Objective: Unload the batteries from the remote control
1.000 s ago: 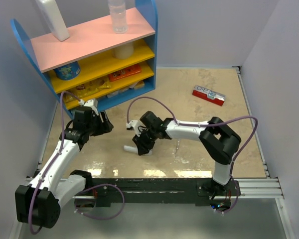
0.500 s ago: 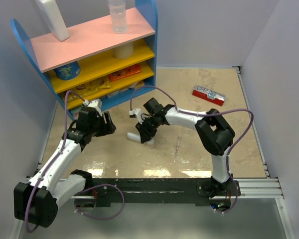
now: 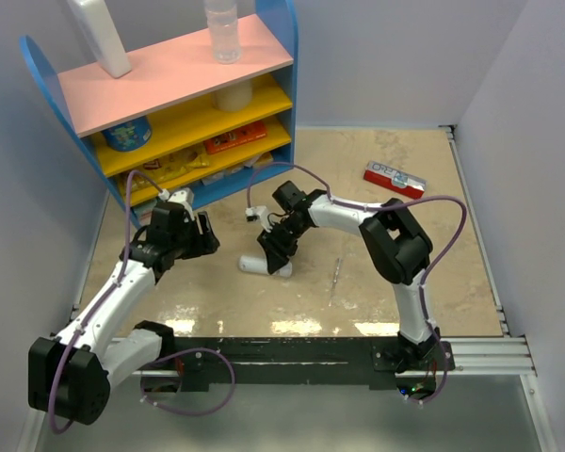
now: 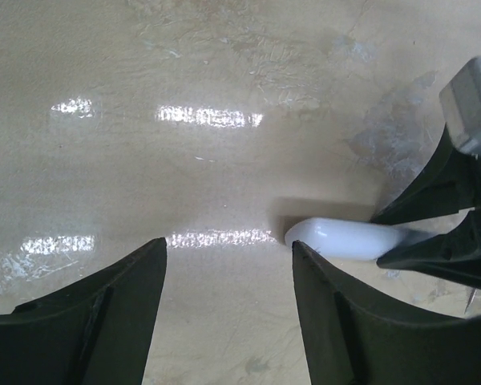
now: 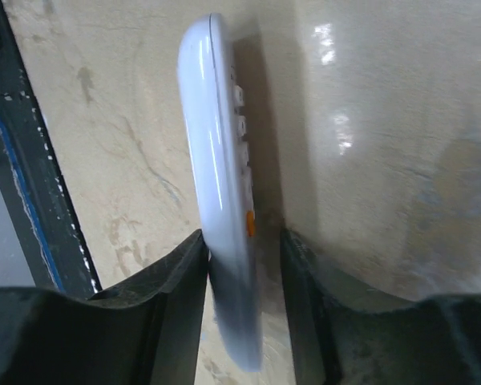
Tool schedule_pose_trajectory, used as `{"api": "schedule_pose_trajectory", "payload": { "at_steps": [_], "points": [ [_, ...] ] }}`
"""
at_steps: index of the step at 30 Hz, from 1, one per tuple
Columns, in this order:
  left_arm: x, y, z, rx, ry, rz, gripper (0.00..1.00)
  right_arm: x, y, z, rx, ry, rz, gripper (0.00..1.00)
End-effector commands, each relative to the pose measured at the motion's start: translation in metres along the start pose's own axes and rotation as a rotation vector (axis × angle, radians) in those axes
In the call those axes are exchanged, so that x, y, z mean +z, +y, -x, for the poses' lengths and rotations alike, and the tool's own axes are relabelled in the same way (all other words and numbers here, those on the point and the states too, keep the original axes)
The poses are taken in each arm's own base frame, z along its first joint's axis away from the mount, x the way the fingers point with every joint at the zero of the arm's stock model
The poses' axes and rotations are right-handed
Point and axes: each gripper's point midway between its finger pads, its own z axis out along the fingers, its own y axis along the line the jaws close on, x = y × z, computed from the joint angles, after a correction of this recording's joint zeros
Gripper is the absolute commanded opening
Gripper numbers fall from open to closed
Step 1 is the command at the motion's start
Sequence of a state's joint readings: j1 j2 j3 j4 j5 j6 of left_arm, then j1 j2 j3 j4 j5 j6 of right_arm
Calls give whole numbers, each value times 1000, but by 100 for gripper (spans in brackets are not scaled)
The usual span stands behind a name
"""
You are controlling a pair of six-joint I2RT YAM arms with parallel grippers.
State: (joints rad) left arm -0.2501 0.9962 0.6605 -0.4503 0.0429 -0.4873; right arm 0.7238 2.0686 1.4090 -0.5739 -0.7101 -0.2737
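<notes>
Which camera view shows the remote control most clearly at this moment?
The right wrist view: the remote control fills much of the frame, on its edge between the fingers, with its buttons visible. The top external view shows it only as a small white bar; the left wrist view shows just one rounded end.

Glossy beige table (image 3: 377,160) — blue shelf (image 3: 169,80)

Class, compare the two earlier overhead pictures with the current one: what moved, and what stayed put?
The right gripper, with the remote control between its fingers, shifted away from the arm bases toward the shelf, and that arm's elbow folded in leftward. The left gripper edged slightly toward the remote control, open and empty. The shelf and the red-and-white box stayed put.
</notes>
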Motion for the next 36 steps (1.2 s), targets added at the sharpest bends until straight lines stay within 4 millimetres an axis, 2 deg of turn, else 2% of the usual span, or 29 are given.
{"api": "schedule_pose_trajectory", "payload": {
  "at_steps": [1,5,10,11,12,14,15,16,17,18,19,20,21,23,24,25,27,28,33,36],
  "points": [
    [0,0,7,-3,-19,15,69,-23,-14,23,-30,-26,-40,46],
    [0,0,6,-1,-26,14,68,-42,-26,39,-17,-80,-90,46],
    [2,-4,4,11,-13,-5,69,-57,-40,59,15,-157,-196,46],
    [3,-8,1,20,3,-31,69,-63,-52,62,40,-169,-276,45],
    [5,-10,-2,28,14,-48,68,-69,-53,64,117,-201,-324,45],
    [8,-15,-6,47,40,-81,68,-84,-69,75,188,-288,-458,44],
    [8,-16,-5,51,43,-85,68,-89,-65,69,272,-325,-480,44],
    [9,-16,-5,54,45,-84,68,-96,-66,76,294,-383,-506,44],
    [10,-17,-6,59,50,-89,68,-102,-69,73,339,-409,-556,42],
    [10,-17,-5,64,45,-93,68,-99,-68,62,441,-425,-561,41],
    [11,-18,-4,70,40,-95,68,-107,-60,67,470,-469,-561,41],
    [11,-18,-3,73,41,-96,68,-105,-55,65,528,-491,-545,40],
    [12,-18,-3,79,40,-95,68,-98,-48,56,539,-482,-527,40],
    [14,-19,0,101,37,-99,68,-96,-23,64,530,-533,-500,39],
    [15,-18,0,103,39,-96,68,-89,-19,56,539,-530,-508,39],
    [15,-17,0,106,41,-93,67,-86,0,64,506,-560,-484,39],
    [17,-19,-2,106,48,-105,67,-77,8,58,534,-565,-490,38],
    [17,-20,-3,105,50,-114,67,-70,20,59,525,-565,-478,38],
    [12,-24,-1,99,22,-134,67,-56,27,45,590,-594,-488,39],
    [12,-24,0,98,22,-136,67,-52,21,37,605,-599,-515,38]
  ]
}}
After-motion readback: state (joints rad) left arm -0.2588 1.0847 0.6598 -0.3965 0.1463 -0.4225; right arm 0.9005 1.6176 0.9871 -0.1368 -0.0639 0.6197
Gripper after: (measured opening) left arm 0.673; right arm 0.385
